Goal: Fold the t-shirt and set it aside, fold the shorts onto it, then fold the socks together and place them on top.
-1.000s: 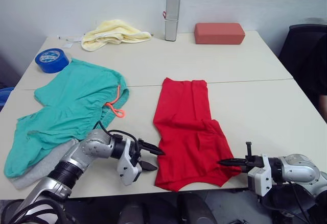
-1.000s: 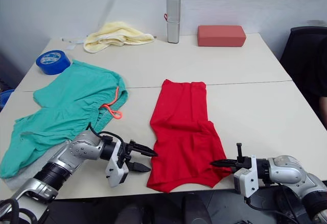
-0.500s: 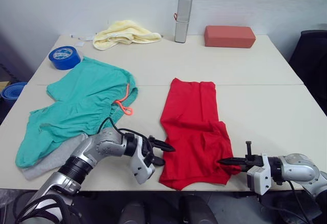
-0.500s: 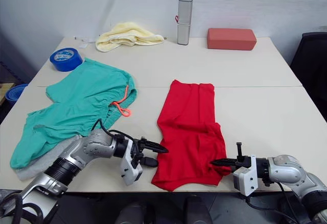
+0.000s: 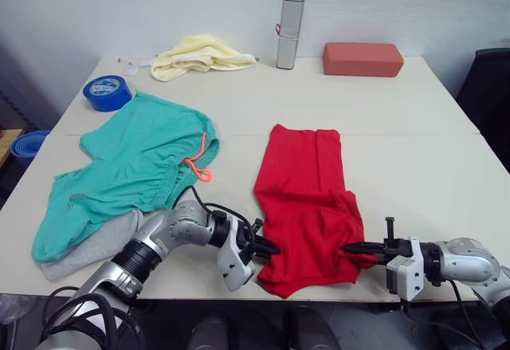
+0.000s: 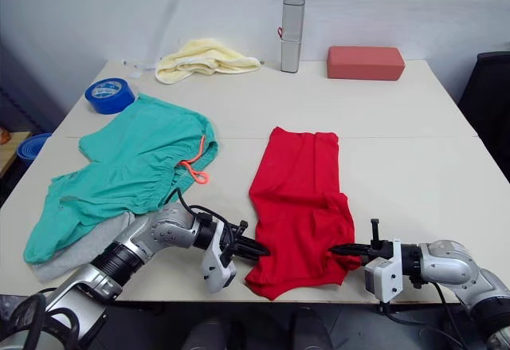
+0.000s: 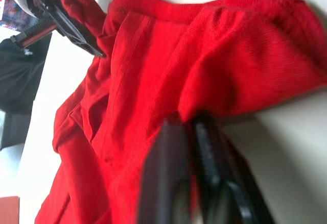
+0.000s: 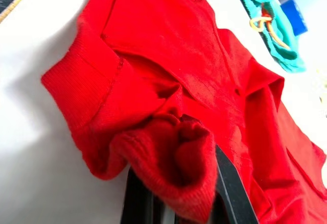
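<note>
Cream tabletop [image 5: 398,127], red cotton t-shirt [image 5: 307,198] at its near edge: my left gripper [image 5: 267,247] and right gripper [image 5: 351,248] each pinch one bottom corner; uneven lifting risks a skewed fold.

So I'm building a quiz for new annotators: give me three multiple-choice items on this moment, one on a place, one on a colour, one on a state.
1. Where is the blue tape roll?
A. far left part of the table
B. beside the red-brown block
C. on the t-shirt

2. What colour is the shorts' drawstring?
A. white
B. orange-pink
C. black

3. What is the right end effector doing?
A. hanging open
B. shut on the t-shirt
C. shut on a sock

Key: 1 A, the blue tape roll lies beyond the shorts; 2 B, the drawstring shows it; 3 B, the right end effector pinches the t-shirt at its near edge.
</note>
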Robot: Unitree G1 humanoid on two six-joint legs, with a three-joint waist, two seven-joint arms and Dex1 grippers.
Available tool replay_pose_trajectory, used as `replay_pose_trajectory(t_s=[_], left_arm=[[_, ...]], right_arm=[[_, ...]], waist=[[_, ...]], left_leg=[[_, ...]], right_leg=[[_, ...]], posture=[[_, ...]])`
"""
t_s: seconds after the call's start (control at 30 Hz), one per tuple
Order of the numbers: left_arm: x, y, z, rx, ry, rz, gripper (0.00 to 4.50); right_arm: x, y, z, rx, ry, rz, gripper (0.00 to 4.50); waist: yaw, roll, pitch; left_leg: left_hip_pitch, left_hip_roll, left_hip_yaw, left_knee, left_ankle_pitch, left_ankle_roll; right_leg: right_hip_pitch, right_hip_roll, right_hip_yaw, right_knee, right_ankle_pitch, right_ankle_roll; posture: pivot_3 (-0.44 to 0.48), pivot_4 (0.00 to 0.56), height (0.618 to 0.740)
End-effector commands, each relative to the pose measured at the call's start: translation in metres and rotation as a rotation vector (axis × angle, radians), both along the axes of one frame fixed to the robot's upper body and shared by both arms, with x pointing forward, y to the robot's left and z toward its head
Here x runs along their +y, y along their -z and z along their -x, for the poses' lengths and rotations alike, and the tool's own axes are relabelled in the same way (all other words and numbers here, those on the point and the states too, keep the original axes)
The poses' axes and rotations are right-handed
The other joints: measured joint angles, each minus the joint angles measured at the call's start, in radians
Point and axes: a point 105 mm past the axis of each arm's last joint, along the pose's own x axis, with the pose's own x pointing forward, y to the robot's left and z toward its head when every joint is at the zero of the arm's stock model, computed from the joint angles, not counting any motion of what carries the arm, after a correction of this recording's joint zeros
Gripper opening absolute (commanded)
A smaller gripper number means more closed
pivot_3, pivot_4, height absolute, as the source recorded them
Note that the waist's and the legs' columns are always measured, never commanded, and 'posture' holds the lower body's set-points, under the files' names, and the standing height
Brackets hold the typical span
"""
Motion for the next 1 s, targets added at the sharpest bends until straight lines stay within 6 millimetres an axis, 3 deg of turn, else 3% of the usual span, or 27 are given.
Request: replay_pose_trajectory(t_s=[0.03, 0.27, 0.5, 0.87, 1.0], left_arm=[[0.019, 0.05, 0.016, 0.165, -0.049, -0.162, 0.03], [0.032, 0.022, 0.011, 0.223, -0.137, -0.054, 0.03], [0.051, -0.009, 0.029, 0.261, -0.128, -0.018, 0.03], [0.074, -0.024, 0.064, 0.354, -0.205, -0.006, 0.03], [0.082, -0.022, 0.087, 0.479, -0.208, -0.002, 0.03]], right_arm=[[-0.002, -0.009, -0.004, -0.036, 0.02, -0.027, 0.0], [-0.007, -0.012, -0.001, -0.038, 0.033, -0.035, 0.0], [-0.009, -0.019, 0.005, -0.03, 0.024, -0.042, 0.0], [-0.004, -0.025, 0.026, 0.044, -0.009, -0.072, 0.0], [0.0, -0.027, 0.038, 0.125, -0.029, -0.075, 0.0]], waist=[[-0.006, 0.001, 0.0], [-0.032, -0.002, 0.001], [-0.052, -0.012, 0.012], [-0.04, -0.015, 0.023], [-0.043, -0.014, 0.026]], left_leg=[[0.0, 0.0, 0.0, -0.001, 0.001, 0.0], [0.002, 0.001, -0.002, -0.005, 0.001, -0.002], [-0.002, 0.005, -0.002, -0.014, 0.009, -0.019], [-0.008, 0.007, -0.006, -0.012, 0.006, -0.018], [-0.009, 0.007, -0.008, -0.013, 0.006, -0.017]], right_leg=[[0.0, 0.0, 0.0, 0.0, 0.0, 0.0], [0.002, 0.0, -0.003, 0.0, -0.001, 0.002], [-0.012, 0.005, -0.004, 0.009, -0.001, 0.012], [-0.015, 0.005, -0.007, 0.007, -0.006, 0.005], [-0.015, 0.004, -0.009, 0.007, -0.006, 0.004]], posture=[[0.0, 0.15, 0.74], [0.0, 0.15, 0.74], [0.0, 0.15, 0.74], [0.0, 0.15, 0.74], [0.0, 0.15, 0.74]])
